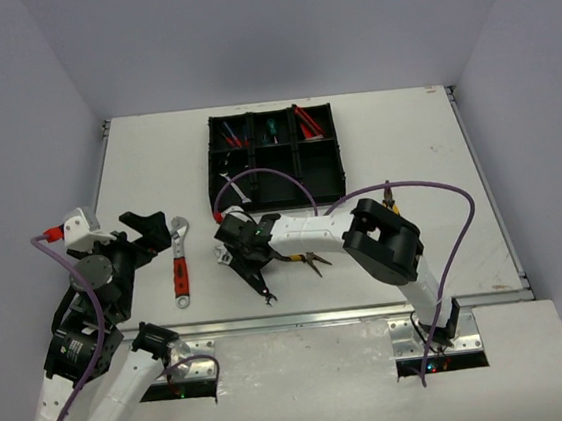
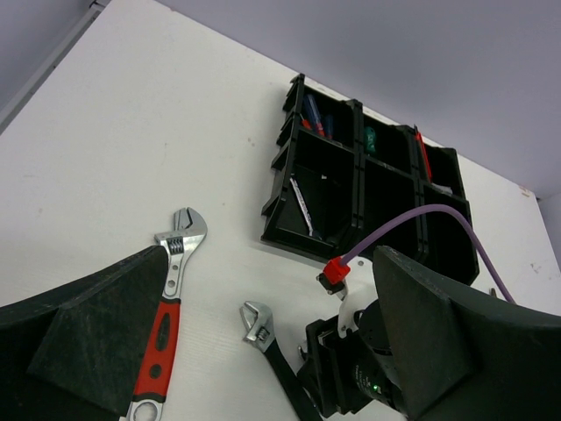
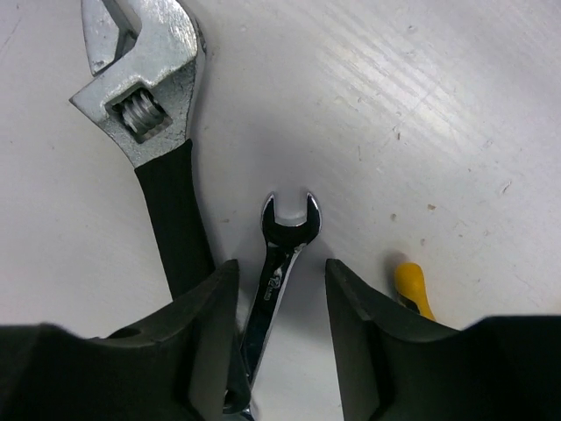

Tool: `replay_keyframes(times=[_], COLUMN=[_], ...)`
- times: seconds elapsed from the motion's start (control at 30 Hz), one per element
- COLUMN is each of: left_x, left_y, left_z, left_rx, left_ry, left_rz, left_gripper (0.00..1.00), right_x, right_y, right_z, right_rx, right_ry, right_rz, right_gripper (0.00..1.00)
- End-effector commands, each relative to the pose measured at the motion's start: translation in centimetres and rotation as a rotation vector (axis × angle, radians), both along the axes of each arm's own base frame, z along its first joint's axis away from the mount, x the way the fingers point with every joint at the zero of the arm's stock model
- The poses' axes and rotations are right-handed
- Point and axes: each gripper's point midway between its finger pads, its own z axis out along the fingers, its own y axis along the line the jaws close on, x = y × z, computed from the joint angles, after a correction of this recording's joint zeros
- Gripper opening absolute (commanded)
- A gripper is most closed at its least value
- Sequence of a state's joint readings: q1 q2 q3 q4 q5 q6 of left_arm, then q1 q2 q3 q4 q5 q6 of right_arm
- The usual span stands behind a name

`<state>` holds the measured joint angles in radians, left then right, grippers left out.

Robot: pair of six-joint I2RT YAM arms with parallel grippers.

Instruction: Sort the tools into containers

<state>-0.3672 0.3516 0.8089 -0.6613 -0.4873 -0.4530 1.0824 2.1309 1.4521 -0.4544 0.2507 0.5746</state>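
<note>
A small silver spanner (image 3: 291, 217) lies flat on the white table (image 1: 405, 147), its open-ended head pointing away from the wrist camera. Its shaft runs back between the two black fingers (image 3: 206, 333) of the right gripper (image 3: 280, 272). The jaws are spread, one finger on each side of the shaft, and are not pressed onto it. There is a stamped mark on the shaft, but it is too blurred to read.

Just beside the spanner on one side is a black-handled adjustable wrench (image 3: 166, 175). On the other side the tip of a yellow handle (image 3: 412, 288) shows (it belongs to the pliers (image 1: 311, 261) in the overhead view).

Further left, well apart, a red-handled adjustable wrench (image 2: 166, 298) lies alone on the table. The left gripper (image 2: 272, 259) hangs above the table near it, jaws wide apart and holding nothing.

The black tray (image 1: 207, 178) sits toward the far side of the table. Its far row holds blue and red screwdrivers (image 1: 232, 135) in the left compartment, a green screwdriver (image 1: 270, 127) in the middle and red knives (image 1: 306, 119) on the right. A pale, thin tool (image 2: 302, 203) lies in the near-left one.
</note>
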Motion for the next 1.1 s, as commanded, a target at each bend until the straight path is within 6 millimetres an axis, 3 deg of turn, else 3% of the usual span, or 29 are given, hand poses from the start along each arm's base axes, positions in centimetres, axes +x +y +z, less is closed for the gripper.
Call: replay_keyframes(times=[0.0, 0.43, 0.8, 1.07], left_x=[0.5, 0.6, 0.4, 0.4], left_y=[-0.4, -0.4, -0.4, -0.4], left_z=[0.4, 0.4, 0.5, 0.5], left_rx=[-0.006, -0.003, -0.006, -0.007], left_ry=[-0.020, -0.015, -0.024, -0.026], left_rz=[-0.009, -0.012, -0.012, -0.011], left_gripper=[1.00, 1.00, 1.00, 1.00], right_x=[-4.8, -6.9, -7.9, -7.0], right_y=[-4.0, -6.1, -6.3, -7.2], right_z=[-5.2, -3.9, -6.1, -6.5], right_rx=[-0.171, -0.240, -0.291, -0.344], right_ry=[0.171, 0.224, 0.260, 0.209], right_rz=[0.054, -0.123, -0.119, -0.118], right_gripper=[0.52, 0.44, 0.31, 0.03])
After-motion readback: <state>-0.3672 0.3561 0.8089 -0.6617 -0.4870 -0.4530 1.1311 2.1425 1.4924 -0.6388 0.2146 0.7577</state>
